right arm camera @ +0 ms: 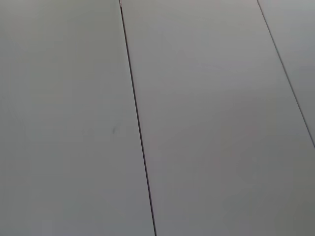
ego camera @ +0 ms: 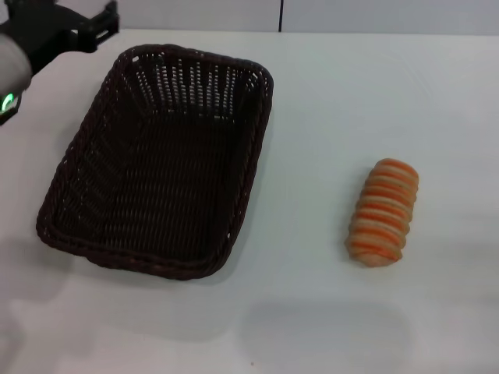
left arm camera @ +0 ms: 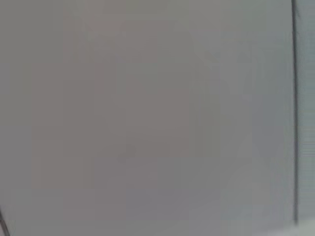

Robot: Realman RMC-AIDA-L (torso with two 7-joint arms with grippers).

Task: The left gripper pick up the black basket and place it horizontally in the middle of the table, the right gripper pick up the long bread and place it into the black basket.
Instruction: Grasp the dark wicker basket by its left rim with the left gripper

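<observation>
Hovering beyond the black basket (ego camera: 160, 160), the left gripper (ego camera: 92, 29), jaw state unclear, could miss its braided rim; long bread (ego camera: 383, 212) lies well apart.

Grey-white cylindrical left arm (ego camera: 12, 66) with small green light, black band, black angular pincer (ego camera: 93, 27).

A bare test setup, likely a lab: a plain white desk (ego camera: 327, 93) backed by smooth grey wall panels (right arm camera: 206, 118) split by thin dark seams
</observation>
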